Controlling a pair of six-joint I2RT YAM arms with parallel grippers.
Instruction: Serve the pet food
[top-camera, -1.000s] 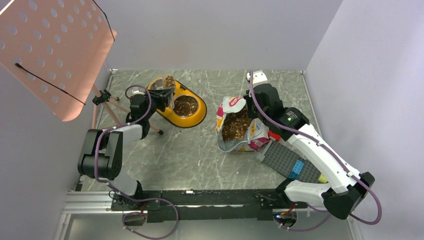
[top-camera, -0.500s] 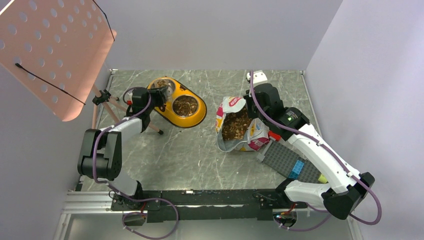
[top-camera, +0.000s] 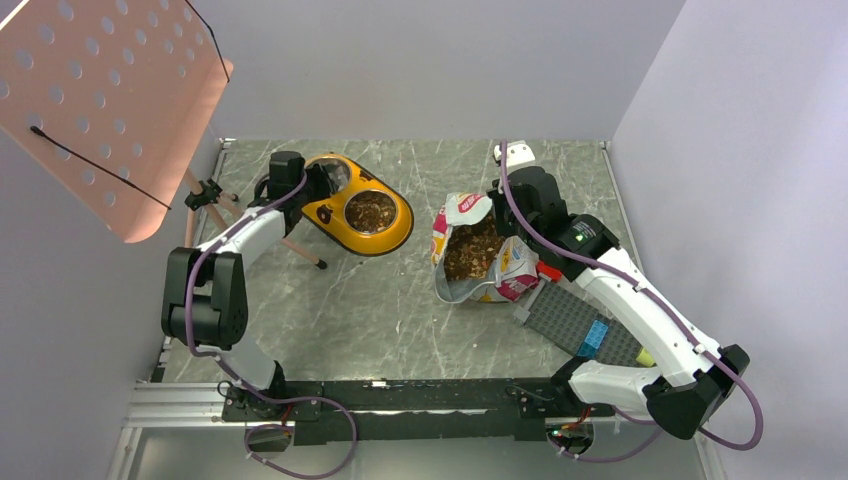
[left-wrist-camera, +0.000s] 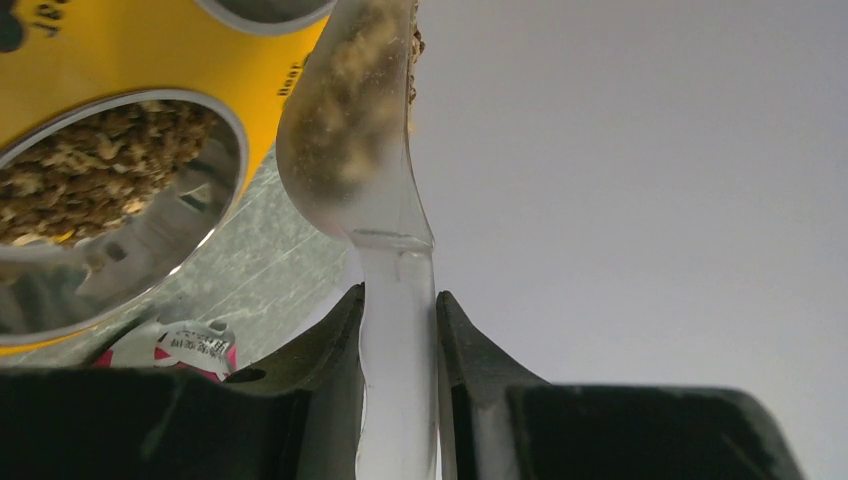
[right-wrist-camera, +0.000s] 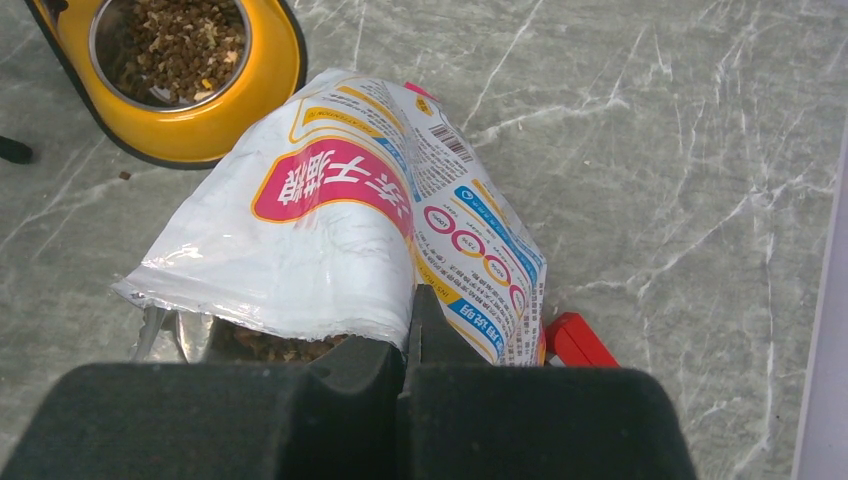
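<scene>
Left wrist view: left tool (left-wrist-camera: 398, 305) is clamped on the flat handle of a clear plastic scoop (left-wrist-camera: 350, 130). The handle runs straight out from the jaws, and the cup end is turned on its side over the yellow plastic double bowl (left-wrist-camera: 130, 45). Brown dry kibble (left-wrist-camera: 90, 175) fills one round steel cup (left-wrist-camera: 205, 200); a good heap is still in the scoop.

Top view puts the scoop over the bowl's far-left cup (top-camera: 335, 177), which I judge is the one left to fill; glare there, so not certain. The bowl's long axis runs far-left to near-right, and the left arm is beside it.

Right tool (right-wrist-camera: 412, 320) is pinched shut on the rim of the glossy white, pink and yellow bag (right-wrist-camera: 330, 220), well right of the bowl, with more kibble inside.

Writing: pink banner of Chinese-looking characters, a barcode and ringed icons on the bag. The bowl carries a black "Je…", cut off.
</scene>
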